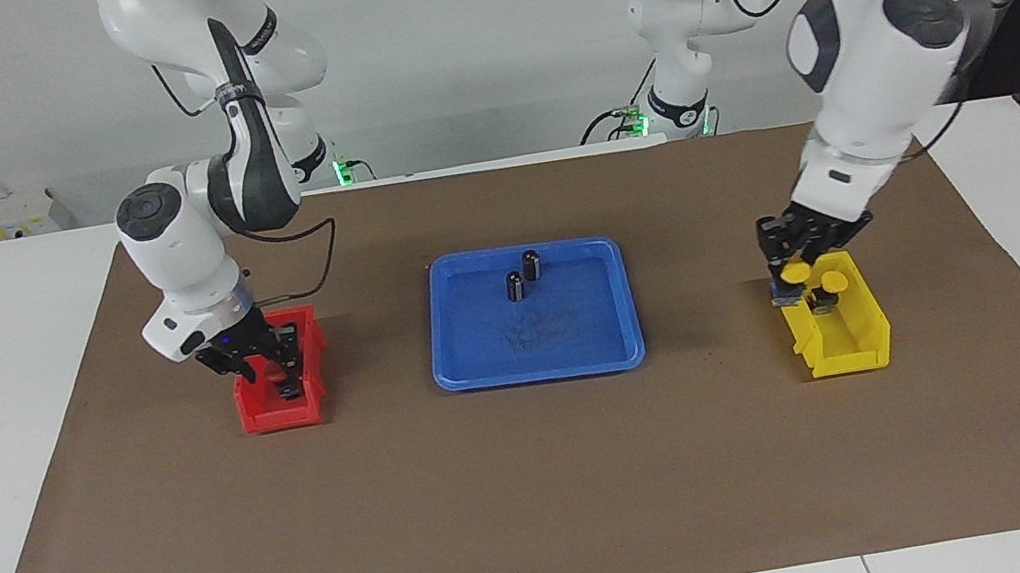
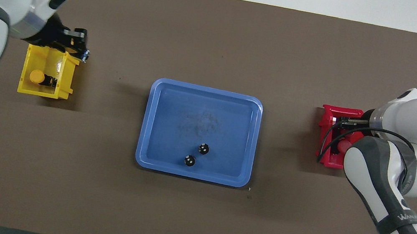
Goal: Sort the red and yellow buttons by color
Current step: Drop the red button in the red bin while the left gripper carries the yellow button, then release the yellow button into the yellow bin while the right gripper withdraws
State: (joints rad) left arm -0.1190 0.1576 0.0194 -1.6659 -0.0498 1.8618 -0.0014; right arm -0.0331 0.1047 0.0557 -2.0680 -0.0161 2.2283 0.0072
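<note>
The left hand [image 1: 796,269] grips a yellow button [image 1: 797,270] over the yellow bin [image 1: 848,347], near the left arm's end of the counter [image 1: 540,484]. Another yellow button [image 1: 834,282] already sits in that bin. The right hand [image 1: 263,359] is down in the red bin [image 1: 281,412] by a red button [image 1: 275,370]; I cannot tell if it grips it. I think these are the last drops; next, let go and lift away. Two dark cylinders [image 1: 523,276] stand in the blue tray [image 1: 452,336]. Brown paper covers the counter; the wall is white.
</note>
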